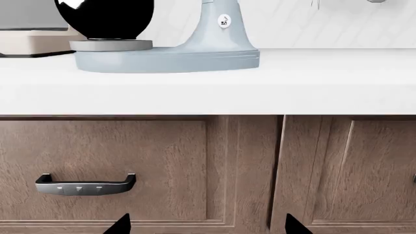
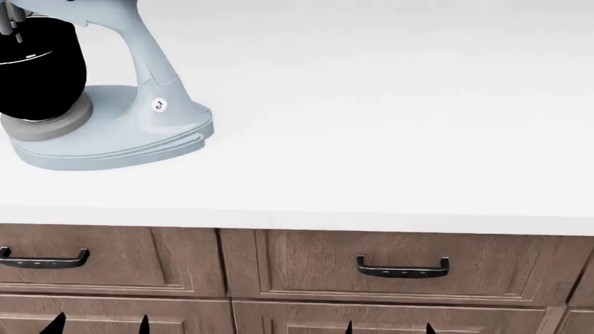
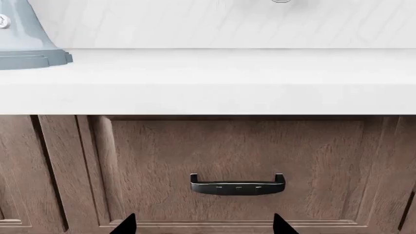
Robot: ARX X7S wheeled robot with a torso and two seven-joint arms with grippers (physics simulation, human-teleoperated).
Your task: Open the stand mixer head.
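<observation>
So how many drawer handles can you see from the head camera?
2: one handle at the left edge, below the mixer, partly cut off; another handle on the middle drawer. More may lie outside the view.

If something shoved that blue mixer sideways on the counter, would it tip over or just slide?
Probably slide, or barely move. The stand mixer sits on a wide, flat base flush with the white countertop, so tipping seems unlikely. It looks solid and bulky, and the black bowl adds weight low down. The smooth counter may allow some slipping.
</observation>
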